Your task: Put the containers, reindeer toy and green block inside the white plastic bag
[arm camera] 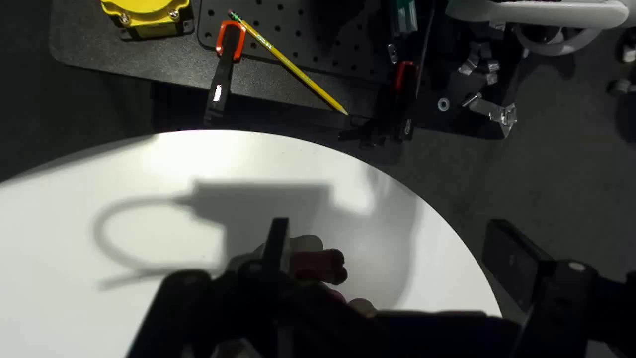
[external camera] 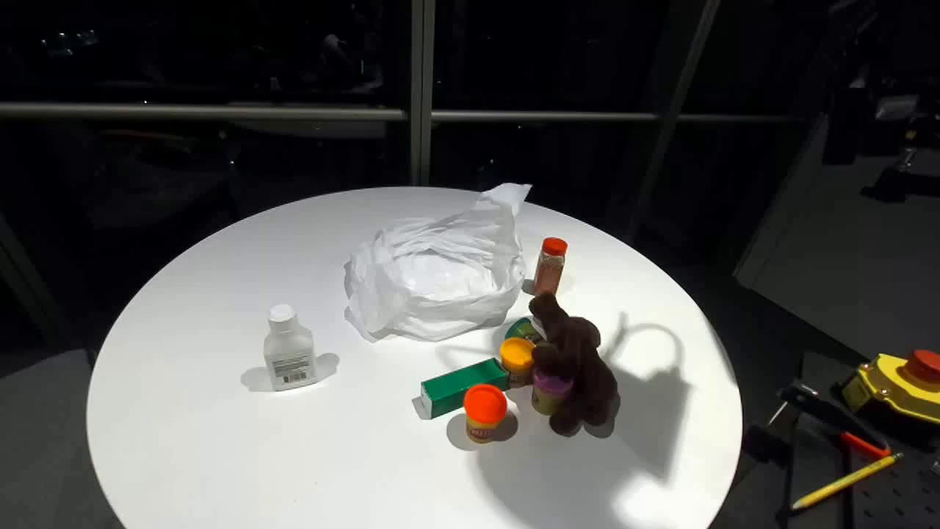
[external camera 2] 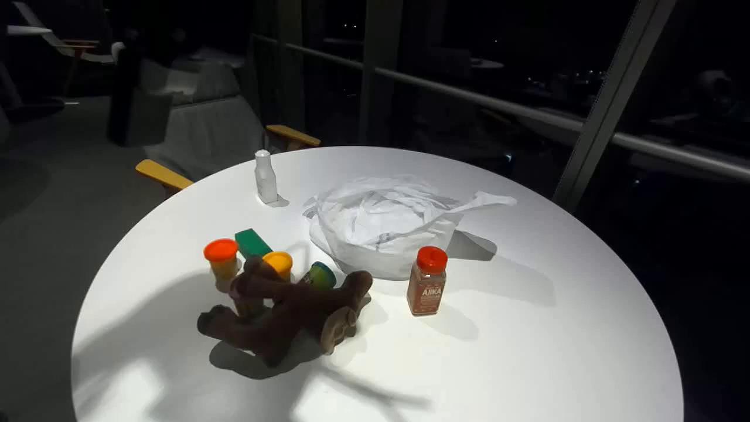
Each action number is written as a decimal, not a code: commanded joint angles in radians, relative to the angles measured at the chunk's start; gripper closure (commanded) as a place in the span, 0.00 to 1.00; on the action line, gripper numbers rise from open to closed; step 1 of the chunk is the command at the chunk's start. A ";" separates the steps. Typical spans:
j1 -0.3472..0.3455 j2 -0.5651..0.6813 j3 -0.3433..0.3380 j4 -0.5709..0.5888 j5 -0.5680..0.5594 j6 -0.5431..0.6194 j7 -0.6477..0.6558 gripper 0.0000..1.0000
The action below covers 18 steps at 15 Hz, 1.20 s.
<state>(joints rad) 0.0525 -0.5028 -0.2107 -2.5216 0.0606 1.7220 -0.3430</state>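
Partially-hiding reindeer toy point(arm camera: 319, 266): claw point(arm camera: 392, 248)

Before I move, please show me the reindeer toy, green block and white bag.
Reindeer toy point(external camera 2: 296, 312), in an exterior view: its body.
Green block point(external camera: 464, 378), in an exterior view: top face.
White bag point(external camera 2: 378, 258), in an exterior view: front wall.

Dark windows point(external camera: 536, 55) behind white table point(external camera: 367, 397)

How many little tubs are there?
4 show, by lid color: red-orange tub beside the green block, yellow tub at its end, purple tub partly hidden by the brown toy, green tub beside the yellow one. The toy may hide more.
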 commanded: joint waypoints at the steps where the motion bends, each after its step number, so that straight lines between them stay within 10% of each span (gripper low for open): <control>1: -0.028 0.003 0.025 0.004 0.010 -0.003 -0.010 0.00; 9: -0.028 0.001 0.025 0.006 0.010 -0.003 -0.010 0.00; 18: -0.042 0.294 0.078 0.039 0.100 0.484 0.229 0.00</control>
<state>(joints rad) 0.0386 -0.3290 -0.1810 -2.5186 0.1417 2.0663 -0.1980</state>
